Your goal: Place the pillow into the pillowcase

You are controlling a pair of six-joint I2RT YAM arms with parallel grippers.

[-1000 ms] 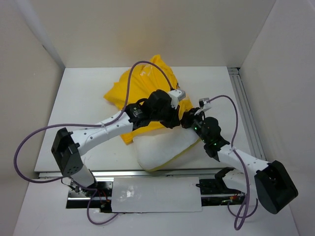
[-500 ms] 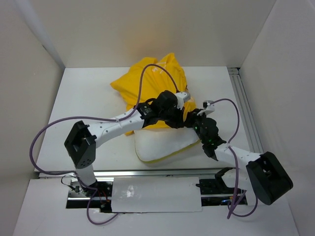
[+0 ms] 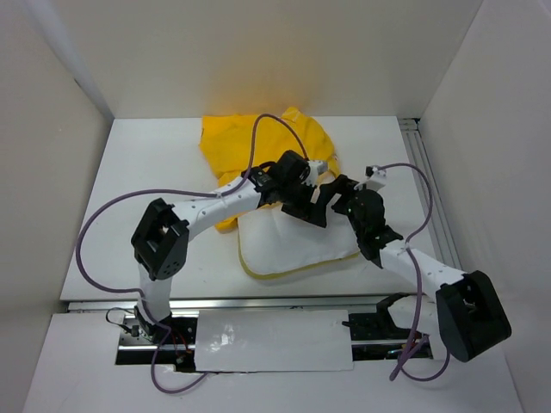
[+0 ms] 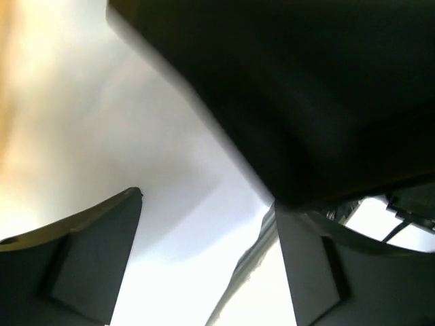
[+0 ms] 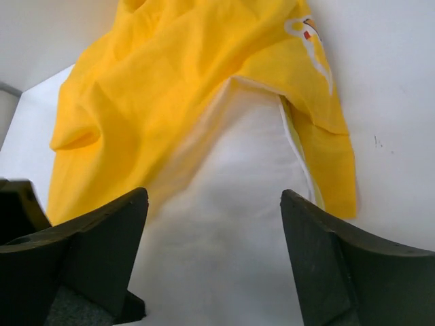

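White table (image 3: 146,172), pillow (image 3: 293,245) lengthwise near-to-far, far end inside yellow pillowcase (image 3: 225,142); left gripper (image 4: 204,204), right gripper (image 5: 214,197) both spread, empty

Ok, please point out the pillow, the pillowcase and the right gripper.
pillow (image 3: 297,249): top view, its bare white near half.
pillowcase (image 3: 225,142): top view, yellow fabric near its far left corner.
right gripper (image 5: 212,197): right wrist view, midway between its open fingertips.

The left arm of white shell links (image 3: 211,206) and the right arm of white shell links (image 3: 419,268) are showing bulky black joint housings (image 3: 159,241), with thin purple cables (image 3: 99,228) looping off both. The right gripper (image 5: 214,197) is showing dark grey wedge-shaped fingers (image 5: 88,251).
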